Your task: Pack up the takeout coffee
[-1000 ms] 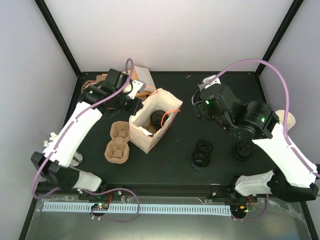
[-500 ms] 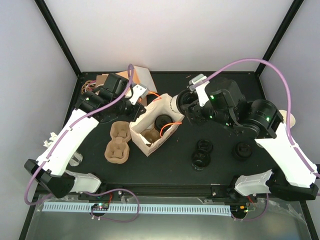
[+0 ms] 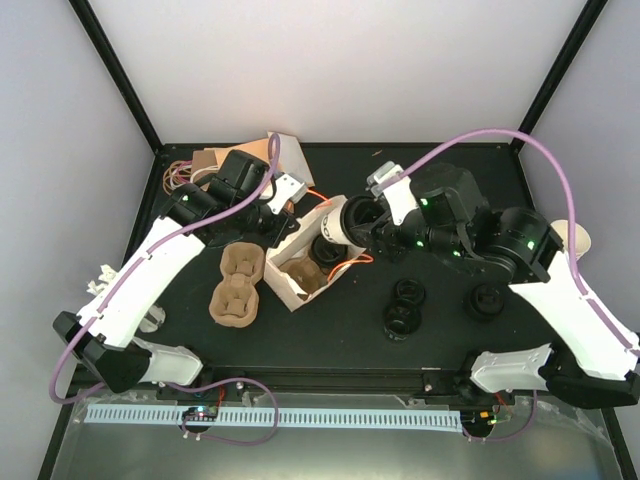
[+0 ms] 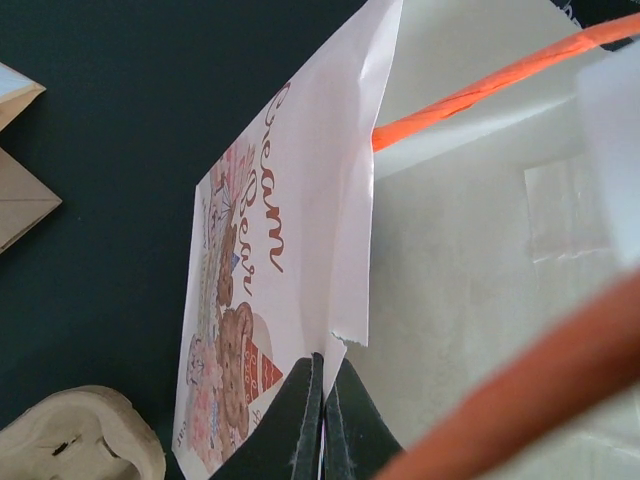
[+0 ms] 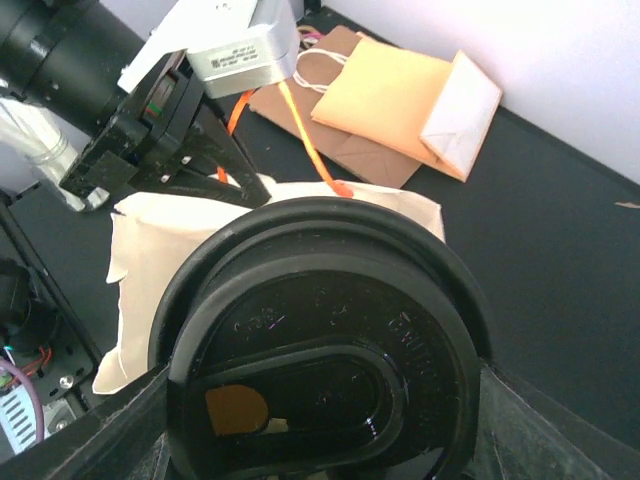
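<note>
Coffee cup (image 3: 338, 226) carried on its side at the mouth of the paper bag (image 3: 290, 288), not yet inside.

Right gripper (image 3: 360, 224) is clamped across the cup, fingers set wide on either side. The black lid (image 5: 325, 350) faces back toward the wrist and the cup's base points at the bag. Left gripper (image 4: 322, 402) has its fingers pressed together on the bag's upper edge, beside an orange handle (image 4: 470, 95). The bag stands on the black table (image 3: 440, 340), open, with a dark round shape showing inside. A tan cup carrier (image 3: 233, 287) lies just left of the bag. Loose black lids (image 3: 404, 306) sit to the right, well apart from it.
</note>
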Robot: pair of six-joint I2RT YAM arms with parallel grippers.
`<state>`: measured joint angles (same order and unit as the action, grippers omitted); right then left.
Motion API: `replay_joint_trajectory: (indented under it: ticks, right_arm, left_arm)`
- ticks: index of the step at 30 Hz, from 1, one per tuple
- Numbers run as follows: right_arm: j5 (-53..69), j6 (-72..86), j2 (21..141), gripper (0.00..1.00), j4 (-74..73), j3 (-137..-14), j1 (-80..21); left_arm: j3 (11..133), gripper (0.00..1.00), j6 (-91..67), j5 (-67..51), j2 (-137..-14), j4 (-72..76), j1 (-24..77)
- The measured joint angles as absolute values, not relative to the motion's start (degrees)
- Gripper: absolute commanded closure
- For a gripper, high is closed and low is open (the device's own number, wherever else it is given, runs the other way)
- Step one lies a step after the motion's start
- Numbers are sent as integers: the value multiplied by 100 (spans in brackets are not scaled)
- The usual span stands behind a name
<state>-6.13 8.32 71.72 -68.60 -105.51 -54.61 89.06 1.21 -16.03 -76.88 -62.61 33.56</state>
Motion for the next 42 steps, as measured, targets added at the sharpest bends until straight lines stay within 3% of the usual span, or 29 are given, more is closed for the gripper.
replay_joint_trajectory:
  ticks: [10,20,32,42]
  right_arm:
    - [-174,816,6958,36,-6514,-9424,-5461]
    - [-185,1164,6438,37,-6254,-7902,-5935]
    - [-1861,1599,6165,38,-5531,-6805,-7634]
    - [-2593,1542,6167,39,-4659,-6329,-7996]
  left_arm:
    - [8906,98,165,-1455,-7706,-6213,3603]
    - [8906,98,548,-364,-7682,-5756,4447]
    - [7644,98,867,71,-6705,-4901,5212]
    - [7168,96,663,231,-6416,-4545,5660]
